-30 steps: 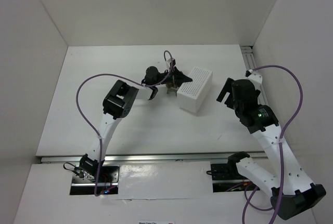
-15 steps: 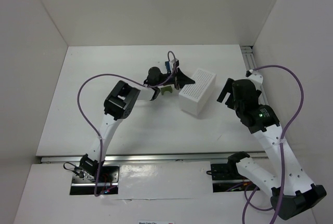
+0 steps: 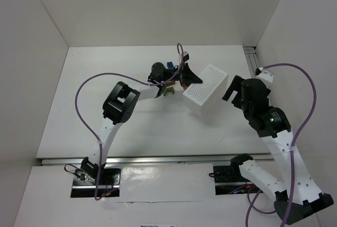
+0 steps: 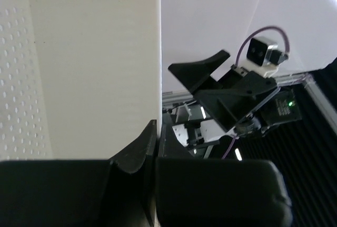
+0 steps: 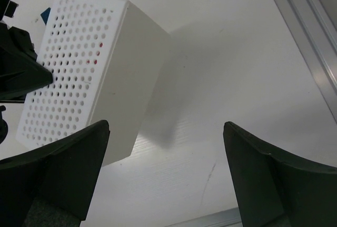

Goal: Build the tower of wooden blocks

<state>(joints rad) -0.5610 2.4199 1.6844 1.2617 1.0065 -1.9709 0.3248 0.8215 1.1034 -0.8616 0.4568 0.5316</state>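
One white tray (image 3: 209,86) sits clamped in the left pincer (image 3: 189,78).

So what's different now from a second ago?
The left fingers, gripping the white tray, carried it rightward and a little farther back, tipping it up. That gave a clearer view of an olive green block and a blue block just left of it. The right arm shifted slightly right, and the right fingers stayed open and empty. Everything else looks unchanged.
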